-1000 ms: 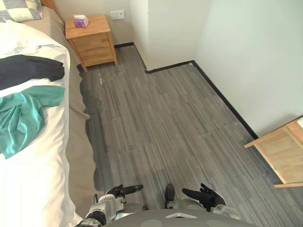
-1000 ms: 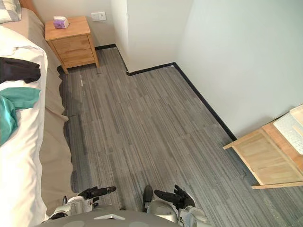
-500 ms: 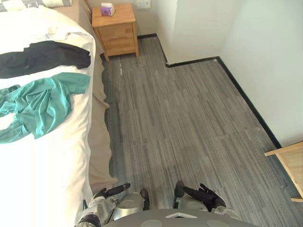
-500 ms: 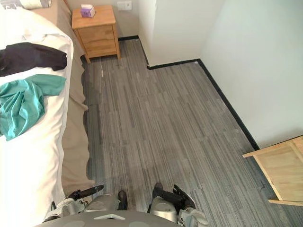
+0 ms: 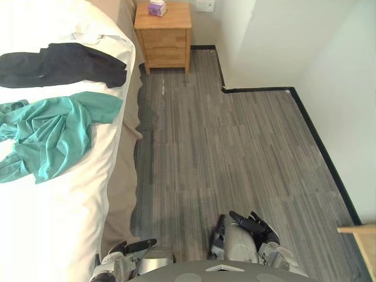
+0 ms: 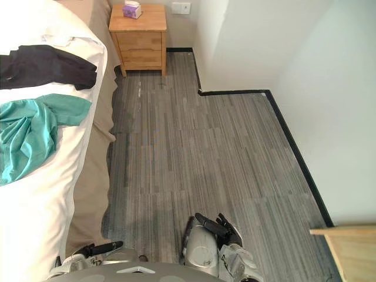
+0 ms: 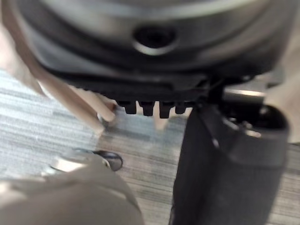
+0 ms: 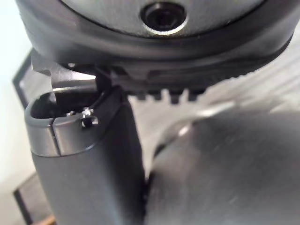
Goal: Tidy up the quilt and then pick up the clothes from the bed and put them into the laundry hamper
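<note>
The view has swung toward the bed (image 5: pixel 121 176), so the black garment (image 5: pixel 64 63) and the teal garment (image 5: pixel 50 132), 2 pieces on the white quilt (image 5: pixel 59 223) near its floor-side edge, show more, while the left hand (image 5: pixel 130 245) and right hand (image 5: pixel 255 226) hang low, fingers straight and empty, so I judge that nothing is begun.

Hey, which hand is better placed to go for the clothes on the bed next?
Left, likely. The left hand hangs beside the bed, where the green shirt and black garment lie; the right hand is over the floor, farther away.
</note>
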Motion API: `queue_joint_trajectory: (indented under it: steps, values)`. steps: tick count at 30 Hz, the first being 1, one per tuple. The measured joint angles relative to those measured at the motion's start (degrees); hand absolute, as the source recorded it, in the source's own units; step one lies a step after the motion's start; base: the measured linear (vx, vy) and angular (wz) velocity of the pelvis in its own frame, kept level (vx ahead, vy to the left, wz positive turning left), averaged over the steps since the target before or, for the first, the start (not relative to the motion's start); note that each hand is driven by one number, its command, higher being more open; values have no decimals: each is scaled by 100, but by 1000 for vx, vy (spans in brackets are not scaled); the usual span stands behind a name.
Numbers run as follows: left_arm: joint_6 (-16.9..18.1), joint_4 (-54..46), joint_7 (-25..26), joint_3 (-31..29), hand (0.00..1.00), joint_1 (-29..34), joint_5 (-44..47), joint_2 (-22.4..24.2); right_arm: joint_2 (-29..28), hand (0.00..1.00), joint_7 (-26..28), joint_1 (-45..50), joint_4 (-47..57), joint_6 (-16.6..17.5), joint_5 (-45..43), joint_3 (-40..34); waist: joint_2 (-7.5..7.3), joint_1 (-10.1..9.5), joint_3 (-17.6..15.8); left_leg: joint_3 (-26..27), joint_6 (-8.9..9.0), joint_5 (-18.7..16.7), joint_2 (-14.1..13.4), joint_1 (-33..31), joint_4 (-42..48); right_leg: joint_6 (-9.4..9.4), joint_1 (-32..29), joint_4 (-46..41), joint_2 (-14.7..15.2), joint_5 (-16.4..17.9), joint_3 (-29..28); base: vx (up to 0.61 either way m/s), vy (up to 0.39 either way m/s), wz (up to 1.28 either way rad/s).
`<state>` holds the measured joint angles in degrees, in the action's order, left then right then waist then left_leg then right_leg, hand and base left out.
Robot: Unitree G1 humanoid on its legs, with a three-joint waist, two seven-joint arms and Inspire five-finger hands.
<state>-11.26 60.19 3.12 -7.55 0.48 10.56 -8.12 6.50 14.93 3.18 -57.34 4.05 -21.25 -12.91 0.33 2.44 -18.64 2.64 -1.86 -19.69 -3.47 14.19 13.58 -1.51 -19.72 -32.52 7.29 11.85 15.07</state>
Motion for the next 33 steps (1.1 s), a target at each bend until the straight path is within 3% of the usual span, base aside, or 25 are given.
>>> queue_joint_trajectory:
  steps: [1, 2, 3, 5, 6, 9, 11, 12, 13, 14, 15, 17, 19, 21, 22, 23, 24, 25, 26, 28, 29, 30, 32, 33]
  values:
    - [29, -22, -16, -11, 100, -30, 2, 28, -28, 100, 14, 79, 42, 13, -52, -1, -101, 66, 34, 18, 204, -73, -24, 86, -4, -18, 33, 1209, -75, -796, -163, 418, -276, 71]
    - [118, -14, -61, -22, 100, -66, 13, 119, -45, 100, 28, 60, 10, 22, -46, -45, 56, 90, -42, 78, 453, -203, -157, 228, 1, 430, 393, 1603, -244, -1665, -53, 482, -307, 46]
    - [152, -39, -78, -15, 100, -68, 11, 209, -36, 100, 38, 12, -32, 21, -41, -138, 149, 51, -53, 172, 505, -203, -225, 227, -10, 430, 430, 1623, -308, -1664, -23, 421, -286, 16]
    - [326, -134, -126, -11, 100, -92, 8, 400, -135, 100, 75, -7, -28, 58, -42, -349, 131, 56, -108, 334, 502, -1, -219, 294, -398, 620, 438, 1077, -242, -1297, -97, 227, -176, 16]
    - [353, -144, -148, -21, 100, -99, 3, 424, -156, 100, 75, 21, -10, 68, -43, -357, 109, 71, -116, 384, 515, 67, -239, 312, -396, 588, 468, 893, -230, -1150, -118, 136, -117, 33]
    - [344, -168, -123, -99, 100, -70, -2, 395, -245, 100, 80, 197, 97, 102, -53, -184, -111, 68, 55, 396, 553, 82, -250, 389, -23, 456, 531, 460, -127, -429, -140, 147, -153, 21]
    - [339, -187, -111, -254, 100, -16, 2, 394, -275, 100, 68, 254, 100, 24, -180, -190, -128, 67, 110, 387, 550, 84, -344, 4, 867, 478, 638, 495, -148, -293, -90, 75, -138, 12]
    - [340, -210, -117, -374, 100, 29, 24, 429, -234, 100, 66, 313, 112, -26, -174, -233, -11, 86, 169, 334, 587, 149, -525, -445, 1793, 486, 751, 630, -252, -281, -19, 105, -154, 10]
    - [353, -215, -130, -436, 100, 52, 41, 490, -154, 100, 56, 395, 112, -32, -166, -234, 163, 93, 224, 218, 787, 451, -760, -944, 2785, 489, 955, 875, -437, -279, 45, 145, -152, 6]
    - [361, -220, -155, -439, 100, 58, 55, 501, -118, 100, 45, 432, 108, -31, -167, -234, 234, 85, 215, 189, 792, 716, -867, -1125, 3215, 489, 1118, 1013, -534, -279, 48, 227, -131, -1]
    - [358, -220, -185, -464, 100, 66, 69, 482, -67, 100, 17, 495, 64, -29, -154, -212, 300, 74, 187, 190, 769, 1326, -1049, -1397, 3967, 496, 1513, 1324, -702, -276, 33, 264, -100, 0]
    - [359, -236, -210, -464, 100, 86, 64, 486, -38, 100, -24, 506, -28, 23, -66, -226, 328, 91, 168, 212, 667, 956, -1102, -1769, 4573, 533, 2014, 1675, -839, -260, -32, 321, -96, -5]
    - [409, -375, -291, -453, 100, 98, 57, 526, 12, 100, -14, 477, -132, 41, 134, -224, 340, 61, 159, 549, 509, 510, -879, -2200, 3895, 533, 2431, 2024, -820, -257, -206, 258, -45, -35]
    - [468, -480, -336, -466, 100, 121, 57, 600, -4, 100, -1, 481, -20, 60, 256, -216, 337, 4, 157, 867, 451, 471, -687, -2410, 2910, 527, 2582, 2175, -744, -254, -302, 223, 36, -42]
    - [483, -576, -333, -469, 100, 126, 52, 604, 2, 100, 47, 529, 4, 60, 288, -212, 336, -66, 158, 1053, 490, 667, -473, -2489, 1640, 470, 2708, 2269, -685, -194, -425, 282, 84, -37]
    - [481, -592, -332, -471, 100, 127, 53, 605, 4, 100, 51, 542, 4, 59, 286, -209, 335, -86, 158, 1080, 497, 738, -437, -2495, 1398, 448, 2726, 2268, -670, -170, -445, 314, 98, -47]
    - [471, -620, -330, -477, 100, 130, 50, 620, 3, 100, 52, 561, 6, 49, 278, -207, 331, -114, 157, 1136, 502, 1093, -353, -2496, 615, 367, 2816, 2255, -647, -52, -552, 413, 155, -53]
    - [448, -625, -331, -511, 100, 127, 31, 650, 11, 100, 47, 579, 7, 47, 282, -141, 302, -165, 186, 1192, 411, 1585, -325, -2399, 410, 267, 2894, 2195, -619, 91, -728, 545, 207, -74]
    - [375, -623, -332, -536, 100, 117, 6, 598, 3, 100, 45, 593, 5, 41, 283, -12, 222, -210, 303, 1370, 137, 1751, -233, -2300, 336, 154, 2903, 2124, -509, 229, -919, 570, 202, -64]
    - [326, -609, -321, -514, 100, 97, -38, 500, -130, 100, 73, 597, -11, 31, 281, 42, -79, -206, 465, 1546, 10, 1490, -61, -2330, 440, 40, 2867, 2097, -278, 266, -1048, 509, 112, -42]
    - [281, -503, -328, -450, 100, -7, -211, 450, -161, 100, 90, 560, -16, 31, 275, 51, -126, -194, 474, 1581, -73, 1325, -9, -2286, 540, -4, 2795, 1824, -210, 266, -1053, 484, 89, -22]
    - [261, -418, -329, -373, 100, -58, -259, 398, -157, 100, 89, 533, -30, 27, 274, 54, -125, -191, 473, 1614, -101, 1268, 14, -2204, 521, -18, 2698, 1528, -172, 274, -1050, 427, 102, -9]
    - [254, -326, -329, -102, 100, -79, -294, 342, -152, 100, 94, 452, -30, 29, 223, 44, -117, -139, 459, 1665, -156, 1227, 103, -1765, 205, -285, 2347, 374, 4, 235, -992, 350, 85, -1]
    - [263, -223, -323, 91, 100, -70, -293, 265, -137, 100, 102, 420, -32, 30, 170, 38, -101, -81, 446, 1660, -160, 1224, 120, -1414, -7, -194, 2256, -73, 97, 292, -763, 339, 45, 5]
